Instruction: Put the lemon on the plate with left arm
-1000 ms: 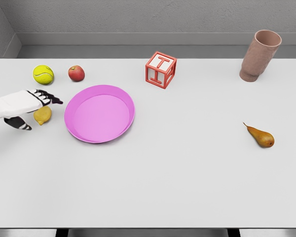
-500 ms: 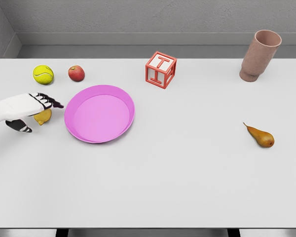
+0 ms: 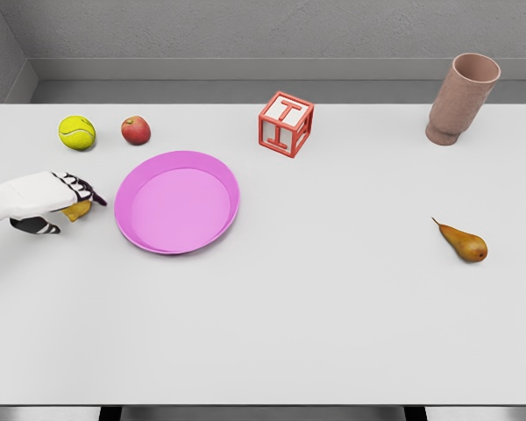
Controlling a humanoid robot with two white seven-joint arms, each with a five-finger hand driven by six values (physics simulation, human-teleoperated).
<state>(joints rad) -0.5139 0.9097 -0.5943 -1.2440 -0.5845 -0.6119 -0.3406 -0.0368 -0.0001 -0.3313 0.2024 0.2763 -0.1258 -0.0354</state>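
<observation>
Left robot hand (image 3: 48, 197) fingers curled over lemon (image 3: 77, 210), grasping it beside plate (image 3: 177, 203).

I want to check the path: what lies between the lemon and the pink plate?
Only the hand's dark fingertips; the head view shows otherwise bare table between the lemon and the plate.

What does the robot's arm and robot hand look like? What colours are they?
Only one arm shows, coming in from the left edge. The arm is smooth, rounded and white, like a plastic shell. The left robot hand is white across its back, and its fingers are banded black and white with dark tips. No cables or markings can be seen.
</observation>
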